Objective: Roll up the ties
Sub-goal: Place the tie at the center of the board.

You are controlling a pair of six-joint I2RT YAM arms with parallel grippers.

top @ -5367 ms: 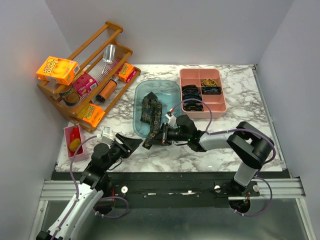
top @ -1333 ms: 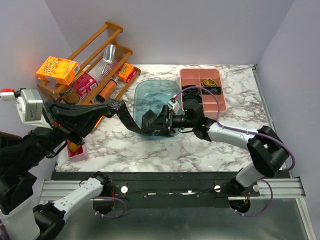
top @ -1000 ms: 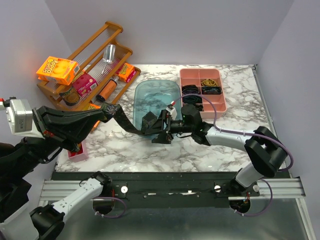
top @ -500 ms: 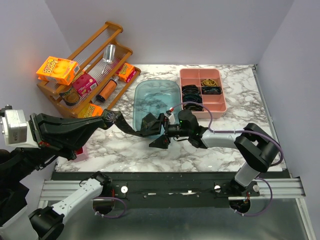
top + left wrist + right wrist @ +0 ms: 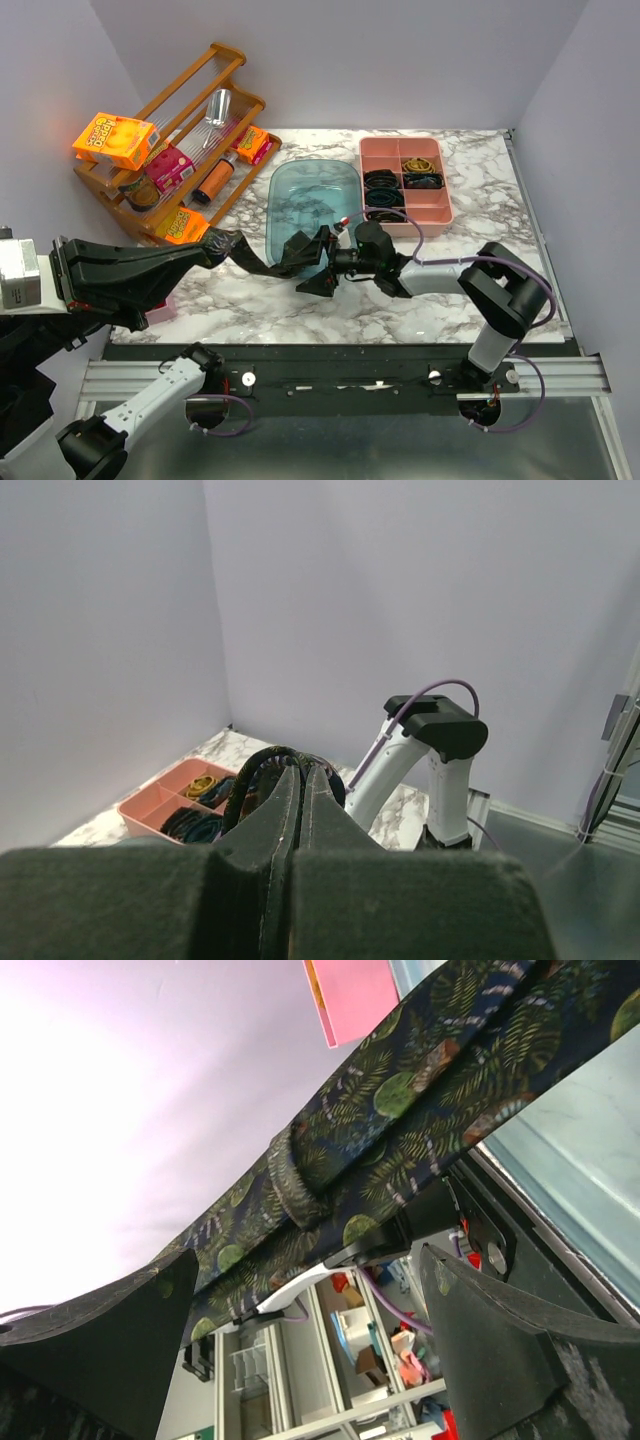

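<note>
The left arm [image 5: 120, 270] rears up high, well left of the teal tub [image 5: 312, 195], and the left claw [image 5: 214, 243] is pinched fully shut on one end of a tie [image 5: 252, 258]. It lifts that end off the worktop [image 5: 480, 270], so the dark, leaf-patterned band hangs in a shallow sag towards the tub's near edge. This looks meant to draw the fabric out straight before any rolling. At that near edge the right claw [image 5: 318, 266] stands spread as wide as it goes. The tie passes across the gap between its fingers [image 5: 500, 1350] without being gripped, and the other end bunches just beside it against the tub's rim. I judge the right claw is placed there to take that end and begin the roll. Plain pale lavender walls [image 5: 400, 60] close in three sides, and the worktop is white marble with grey veins. A wooden rack [image 5: 225, 55] of boxes and cans leans well left of the tub. A pink divided tray [image 5: 383, 153] just right of it holds dark rolled ties [image 5: 382, 181] in several compartments, probably the finished ones.
</note>
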